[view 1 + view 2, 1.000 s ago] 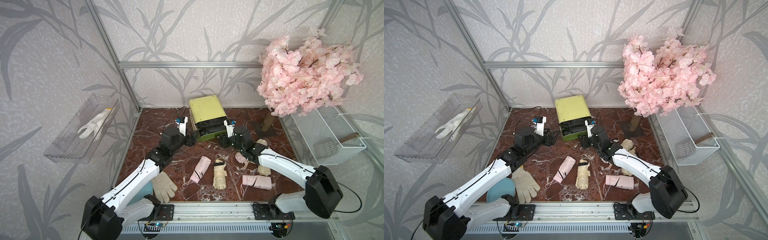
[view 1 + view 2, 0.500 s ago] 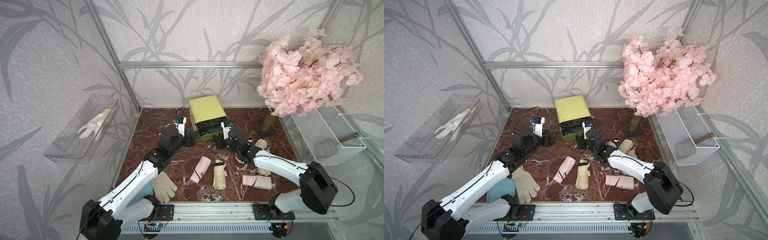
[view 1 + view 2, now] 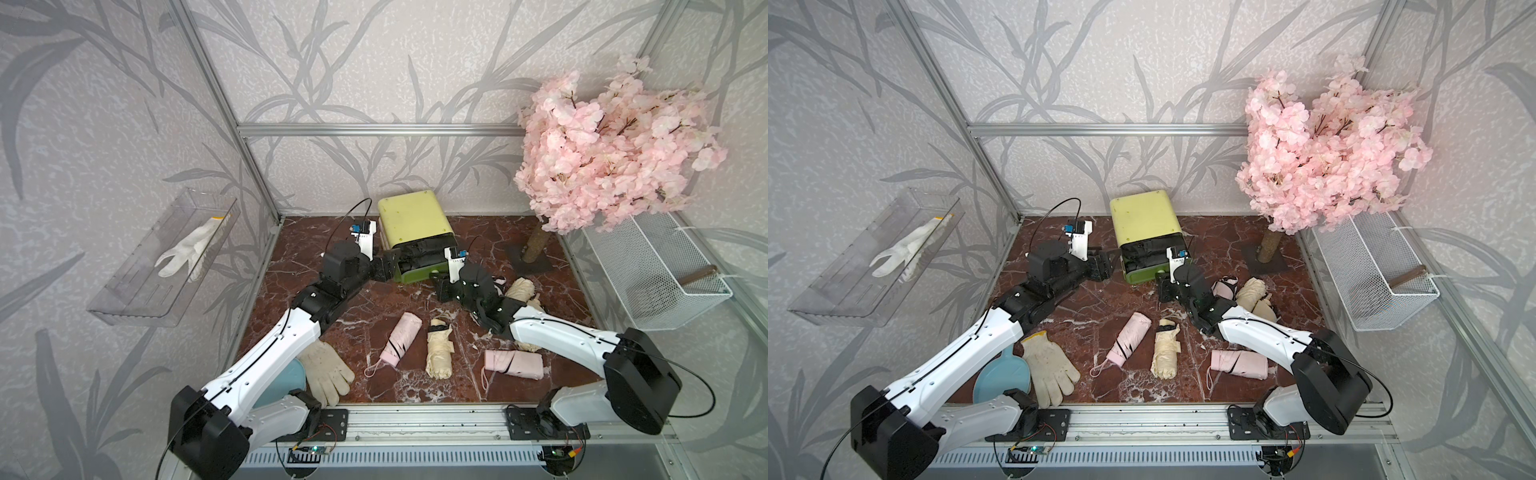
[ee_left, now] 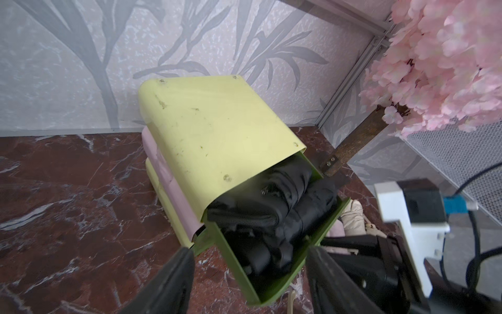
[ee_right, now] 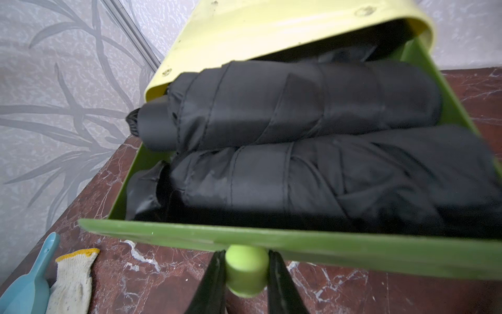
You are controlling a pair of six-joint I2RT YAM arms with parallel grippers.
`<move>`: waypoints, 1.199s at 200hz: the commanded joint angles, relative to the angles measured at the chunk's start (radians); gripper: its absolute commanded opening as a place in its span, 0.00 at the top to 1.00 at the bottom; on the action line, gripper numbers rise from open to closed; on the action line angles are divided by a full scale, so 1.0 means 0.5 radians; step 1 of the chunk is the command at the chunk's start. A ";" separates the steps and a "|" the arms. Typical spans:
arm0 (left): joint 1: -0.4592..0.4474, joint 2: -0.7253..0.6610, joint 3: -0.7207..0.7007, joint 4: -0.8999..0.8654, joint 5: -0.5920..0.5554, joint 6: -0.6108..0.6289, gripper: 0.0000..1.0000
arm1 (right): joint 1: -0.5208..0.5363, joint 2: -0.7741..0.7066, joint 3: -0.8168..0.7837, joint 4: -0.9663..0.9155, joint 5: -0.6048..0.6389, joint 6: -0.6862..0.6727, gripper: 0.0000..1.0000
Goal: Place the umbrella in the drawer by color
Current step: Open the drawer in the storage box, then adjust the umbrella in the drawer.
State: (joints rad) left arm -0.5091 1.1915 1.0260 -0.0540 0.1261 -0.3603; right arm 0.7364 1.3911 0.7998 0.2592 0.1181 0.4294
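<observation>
At the back of the worktop [image 3: 365, 307], in both top views, the chest [image 3: 415, 224] stands with its top drawer [image 3: 417, 275] pulled out and black umbrellas [image 3: 419, 258] inside. Pink umbrellas [image 3: 399, 338] and cream umbrellas [image 3: 439, 353] lie loose nearer the front, well apart from the chest, presumably awaiting other drawers. The right arm [image 3: 561, 334] reaches the drawer's front; the left arm [image 3: 274, 353] ends just beside its side.

From the left wrist, the left fingers [image 4: 173, 274] stand wide apart and hold nothing, the drawer's near corner showing between them. Whether they touch it I cannot tell; they look placed to steady the drawer while the other arm works.

From the right wrist, the right fingers [image 5: 214, 277] are clamped on the knob [image 5: 245, 271], one on each side, a hold suited to moving the drawer straight in or out. Two black umbrellas lie side by side across it, the rear one partly under the chest's top. One colour together and little room left, so I judge pulling the drawer further out comes next.
</observation>
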 commanded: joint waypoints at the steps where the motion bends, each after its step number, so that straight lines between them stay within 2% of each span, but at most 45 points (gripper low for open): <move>1: -0.037 0.137 0.161 -0.060 0.140 -0.118 0.35 | 0.048 -0.150 0.000 0.102 0.049 -0.062 0.96; 42: -0.245 0.314 0.271 -0.074 0.133 -0.107 0.38 | 0.055 -0.205 -0.016 0.053 0.068 -0.090 0.96; 80: -0.344 0.490 0.397 -0.138 0.119 -0.138 0.54 | 0.055 -0.177 -0.012 0.077 0.072 -0.110 0.95; 127: -0.288 0.620 0.439 -0.243 -0.076 -0.153 0.57 | 0.055 -0.195 -0.031 0.093 0.056 -0.109 0.95; 160: -0.147 0.612 0.330 -0.242 -0.130 -0.222 0.58 | 0.055 -0.235 -0.052 0.084 0.066 -0.125 0.95; 240: -0.097 0.744 0.386 -0.232 0.010 -0.239 0.57 | 0.055 -0.252 -0.058 0.065 0.031 -0.136 0.94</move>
State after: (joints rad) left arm -0.5472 1.5478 1.2057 -0.1337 0.1009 -0.4747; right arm 0.7555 1.3136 0.7551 0.2047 0.1394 0.3878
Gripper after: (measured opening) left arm 0.428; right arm 0.243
